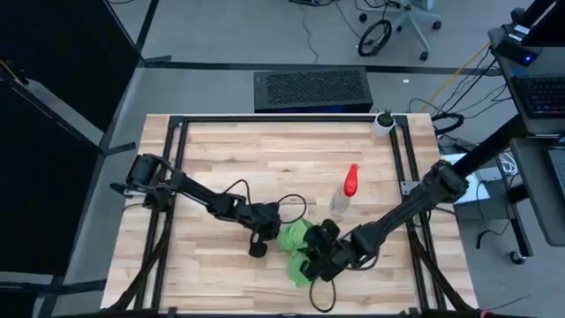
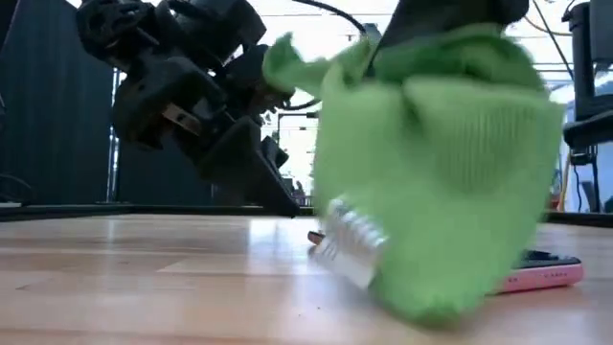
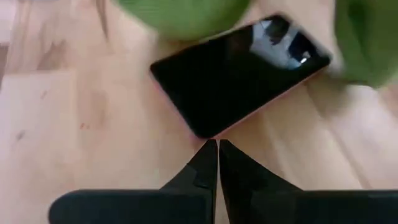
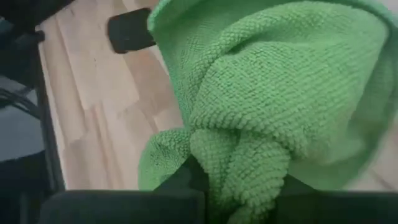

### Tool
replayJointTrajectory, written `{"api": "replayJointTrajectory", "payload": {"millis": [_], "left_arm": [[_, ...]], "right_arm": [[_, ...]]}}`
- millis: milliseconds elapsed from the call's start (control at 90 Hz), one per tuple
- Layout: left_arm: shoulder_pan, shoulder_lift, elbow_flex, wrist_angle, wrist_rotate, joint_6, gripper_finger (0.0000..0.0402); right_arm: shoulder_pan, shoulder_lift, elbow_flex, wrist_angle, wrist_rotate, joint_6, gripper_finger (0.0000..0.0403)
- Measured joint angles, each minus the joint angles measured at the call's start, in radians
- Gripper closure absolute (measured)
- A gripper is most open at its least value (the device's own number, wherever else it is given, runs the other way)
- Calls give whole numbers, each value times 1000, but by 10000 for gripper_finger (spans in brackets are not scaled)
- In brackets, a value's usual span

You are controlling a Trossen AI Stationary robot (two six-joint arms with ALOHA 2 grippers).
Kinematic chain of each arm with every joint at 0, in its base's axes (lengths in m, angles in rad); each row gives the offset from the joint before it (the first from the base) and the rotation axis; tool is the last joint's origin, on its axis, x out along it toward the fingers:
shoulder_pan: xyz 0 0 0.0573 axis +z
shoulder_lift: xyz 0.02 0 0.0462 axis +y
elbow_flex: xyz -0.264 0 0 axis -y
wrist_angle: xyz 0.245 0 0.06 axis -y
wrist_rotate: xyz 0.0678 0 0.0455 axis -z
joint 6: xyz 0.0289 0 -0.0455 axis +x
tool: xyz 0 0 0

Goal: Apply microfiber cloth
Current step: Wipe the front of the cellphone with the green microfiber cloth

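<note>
The right gripper [image 1: 320,256] pinches the cloth [image 1: 298,252], which hangs bunched near the table's front middle, over the phone [image 3: 239,71]. The phone lies flat on the table [image 1: 229,159], its far end under the green folds (I think the wiping comes next). The left gripper [image 3: 213,158] has its fingers pressed together, tips right at the phone's near corner, as if pinning it. So the cloth must go down onto the screen, and the right arm already holds it there.
</note>
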Motion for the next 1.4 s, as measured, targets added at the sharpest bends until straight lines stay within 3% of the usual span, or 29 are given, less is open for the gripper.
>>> {"api": "replayJointTrajectory", "payload": {"millis": [211, 411, 522, 711, 1022, 1222, 1333, 1400], "left_arm": [[-73, 12, 1, 176, -89, -45, 402], [-129, 99, 24, 270, -105, -97, 402], [-153, 149, 36, 250, -121, -99, 402], [-167, 169, 36, 202, -223, -121, 402], [-101, 226, 41, 219, -275, -84, 402], [-80, 184, 37, 159, -272, -66, 402], [-92, 107, 32, 67, -269, -64, 402], [-112, 59, 36, 60, -243, -60, 402]], "right_arm": [[58, -93, 0, -191, -7, 90, 378], [91, -25, 1, -196, -117, 169, 378], [109, 45, 1, -202, -213, 200, 378], [95, 166, 1, -171, -222, 219, 378], [59, 270, 4, 117, -261, 122, 378], [59, 254, 2, 92, -267, 104, 378], [59, 185, 0, 26, -265, 80, 378], [61, 118, 0, -33, -207, 74, 378]]}}
